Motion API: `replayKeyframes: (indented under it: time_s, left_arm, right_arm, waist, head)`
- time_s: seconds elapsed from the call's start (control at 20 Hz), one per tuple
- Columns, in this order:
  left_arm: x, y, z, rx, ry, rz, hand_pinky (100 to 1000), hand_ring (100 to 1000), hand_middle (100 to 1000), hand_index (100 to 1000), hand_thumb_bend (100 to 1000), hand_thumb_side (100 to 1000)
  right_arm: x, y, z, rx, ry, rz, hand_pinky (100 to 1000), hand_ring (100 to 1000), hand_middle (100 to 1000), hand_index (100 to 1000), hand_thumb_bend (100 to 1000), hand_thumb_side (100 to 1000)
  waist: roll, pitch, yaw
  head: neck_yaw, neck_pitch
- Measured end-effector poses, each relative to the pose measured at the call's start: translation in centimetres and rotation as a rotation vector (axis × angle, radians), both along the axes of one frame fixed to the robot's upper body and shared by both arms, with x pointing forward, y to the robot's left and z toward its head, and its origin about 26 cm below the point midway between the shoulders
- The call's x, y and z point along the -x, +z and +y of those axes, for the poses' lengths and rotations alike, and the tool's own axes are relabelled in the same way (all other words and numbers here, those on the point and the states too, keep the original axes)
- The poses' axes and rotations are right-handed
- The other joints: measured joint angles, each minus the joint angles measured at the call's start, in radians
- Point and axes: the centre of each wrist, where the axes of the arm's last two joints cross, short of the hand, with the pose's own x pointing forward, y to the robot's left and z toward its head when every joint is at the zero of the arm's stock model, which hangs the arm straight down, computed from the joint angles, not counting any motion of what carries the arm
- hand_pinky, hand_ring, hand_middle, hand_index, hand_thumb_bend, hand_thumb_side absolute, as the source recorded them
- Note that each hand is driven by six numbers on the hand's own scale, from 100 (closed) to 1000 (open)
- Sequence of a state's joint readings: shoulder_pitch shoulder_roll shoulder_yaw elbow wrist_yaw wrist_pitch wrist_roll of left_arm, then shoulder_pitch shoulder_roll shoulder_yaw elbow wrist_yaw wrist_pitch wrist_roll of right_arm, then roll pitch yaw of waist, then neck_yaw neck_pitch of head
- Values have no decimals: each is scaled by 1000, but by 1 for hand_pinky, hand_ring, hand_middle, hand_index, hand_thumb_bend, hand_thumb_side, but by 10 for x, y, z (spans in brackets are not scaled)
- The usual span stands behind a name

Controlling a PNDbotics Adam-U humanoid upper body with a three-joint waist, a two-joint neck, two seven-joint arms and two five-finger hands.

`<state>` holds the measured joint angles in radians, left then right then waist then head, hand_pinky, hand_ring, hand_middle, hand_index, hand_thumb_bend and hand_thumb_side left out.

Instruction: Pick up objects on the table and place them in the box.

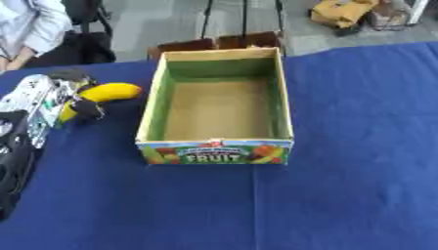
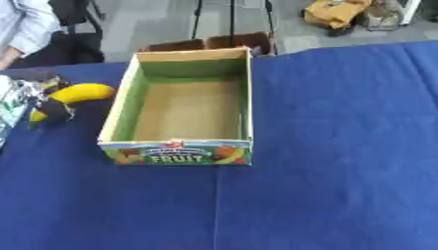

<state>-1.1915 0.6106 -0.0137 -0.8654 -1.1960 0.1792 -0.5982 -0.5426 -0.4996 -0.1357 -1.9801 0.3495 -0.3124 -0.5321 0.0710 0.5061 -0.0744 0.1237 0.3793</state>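
Left of one box, left robot hand curled around one banana

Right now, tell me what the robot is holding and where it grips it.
The left hand holds a yellow banana, fingers curled around its lower half, left of the box.

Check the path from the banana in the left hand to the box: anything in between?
Nothing visible. The left hand has its fingers round the banana, just left of the box. Only the box's left wall lies between; the banana must clear that rim. The inside of the box looks bare.
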Motion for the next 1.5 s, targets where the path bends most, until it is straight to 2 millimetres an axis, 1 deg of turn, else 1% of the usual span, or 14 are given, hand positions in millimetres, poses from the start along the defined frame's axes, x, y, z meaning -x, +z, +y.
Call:
replayKeyframes:
  time_s: [0.45,1.1,1.5]
  left_arm:
    - [3,8,-2,-10,-11,-29,727,788,731,794,100,356]
    - [13,25,-13,-42,-67,-97,727,789,732,792,100,359]
    - [19,35,-23,-76,-108,-118,727,790,733,792,100,364]
  right_arm:
    - [0,-3,0,-5,3,6,665,693,571,707,100,1000]
    - [-1,-7,1,-14,7,16,664,693,573,706,100,1000]
    - [-1,-10,1,-20,10,23,665,693,574,706,100,1000]
  waist:
    - [0,-1,7]
    - [0,-1,13]
    - [0,-1,13]
  head:
    - [-6,10]
    - [-14,32]
    - [-18,43]
